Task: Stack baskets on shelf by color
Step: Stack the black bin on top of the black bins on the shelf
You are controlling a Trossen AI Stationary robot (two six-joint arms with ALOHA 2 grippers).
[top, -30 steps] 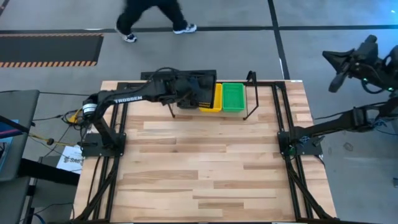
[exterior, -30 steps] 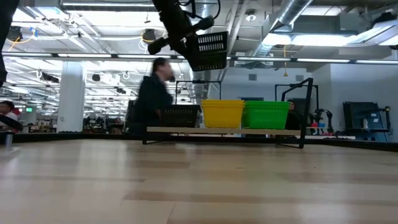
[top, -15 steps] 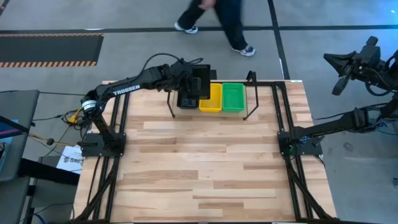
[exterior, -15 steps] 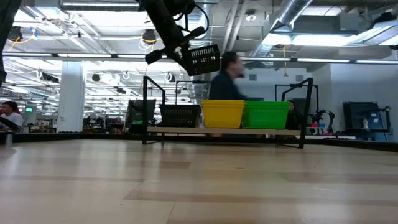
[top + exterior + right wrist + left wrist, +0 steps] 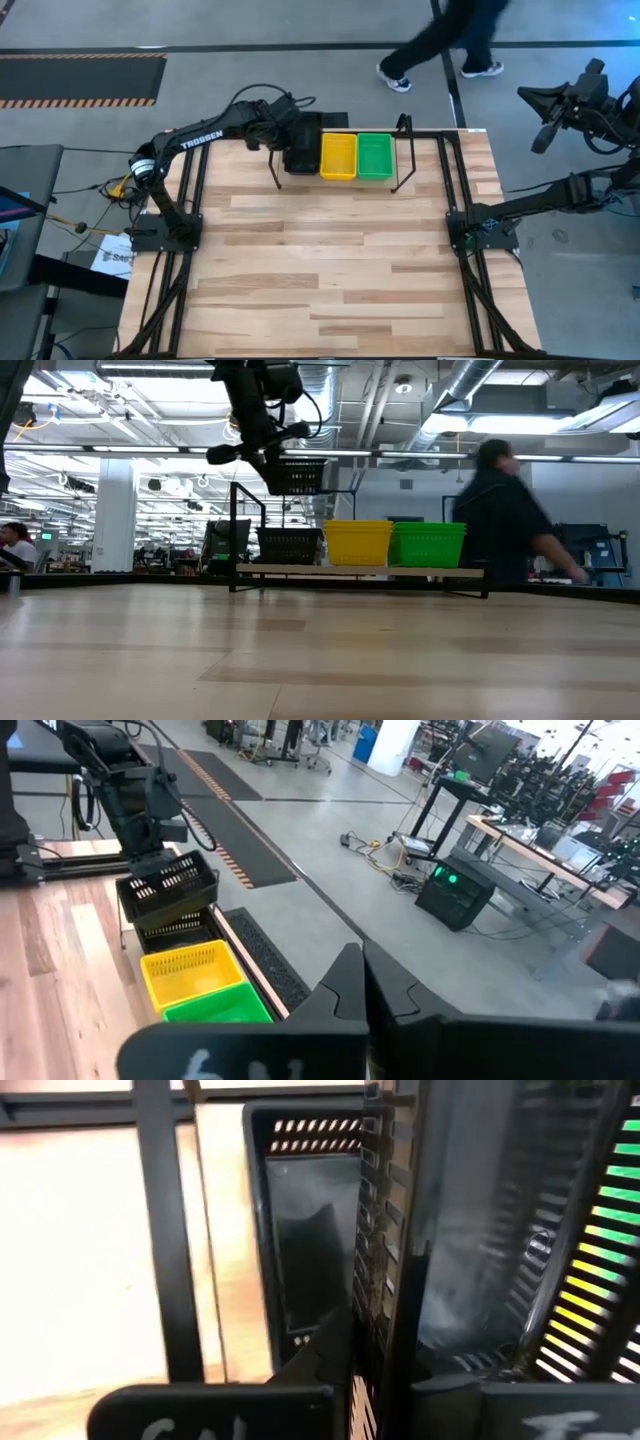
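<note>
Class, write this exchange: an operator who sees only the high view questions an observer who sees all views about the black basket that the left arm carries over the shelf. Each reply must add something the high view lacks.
Operator: From above, the carried basket covers the shelf's left end. Is it resting there?
Observer: No. In the low view the held black basket, clamped in the left gripper, hangs above the black stack on the shelf, with open air between them.
Operator: How tall is that stack beside the others?
Observer: Its top sits lower than those of the yellow stack and the green stack, which are about level with each other.
</note>
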